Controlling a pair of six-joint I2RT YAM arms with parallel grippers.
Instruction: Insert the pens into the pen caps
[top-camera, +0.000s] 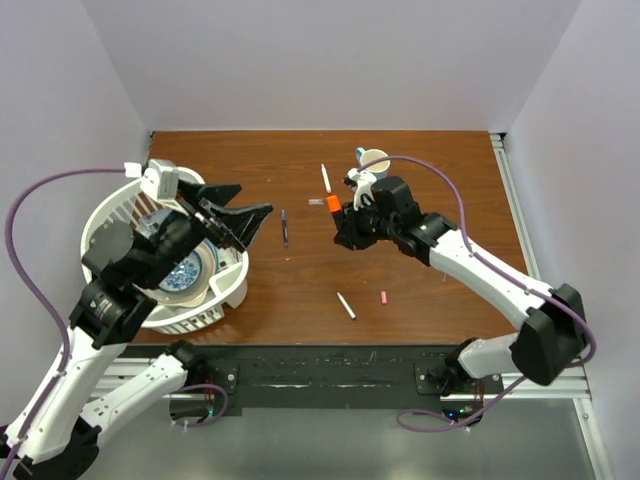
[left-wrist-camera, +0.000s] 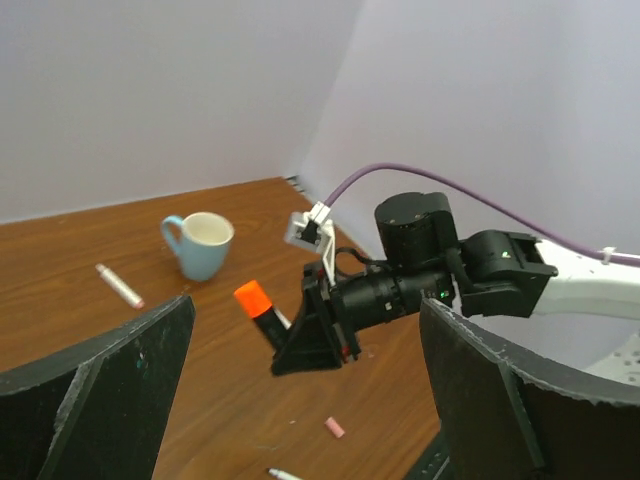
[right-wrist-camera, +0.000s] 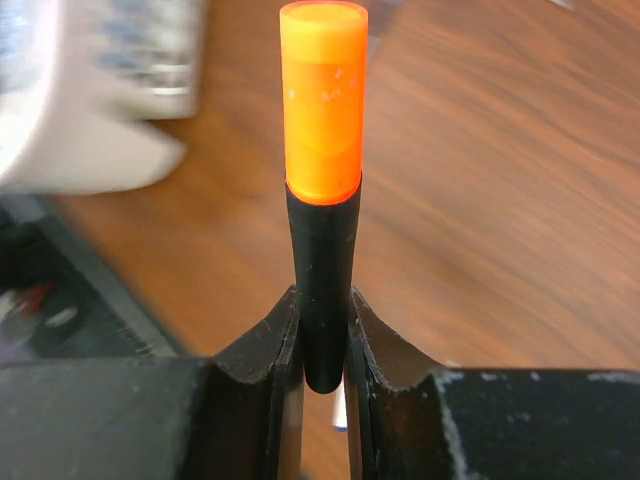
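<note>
the right hand (top-camera: 342, 215) is clamped on the highlighter (top-camera: 333, 203) at centre frame, its orange end pointing upper left. the left hand (top-camera: 255, 200), wide open and empty, faces it from the left, well apart. a pink cap (top-camera: 383, 296) lies lower right, nearer the right arm.

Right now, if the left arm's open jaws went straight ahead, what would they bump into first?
Hard to say. The black highlighter and the right gripper holding it both sit dead ahead in the wrist view of the left gripper, but depth is unclear, so it could either bump into them or pass over them.
</note>
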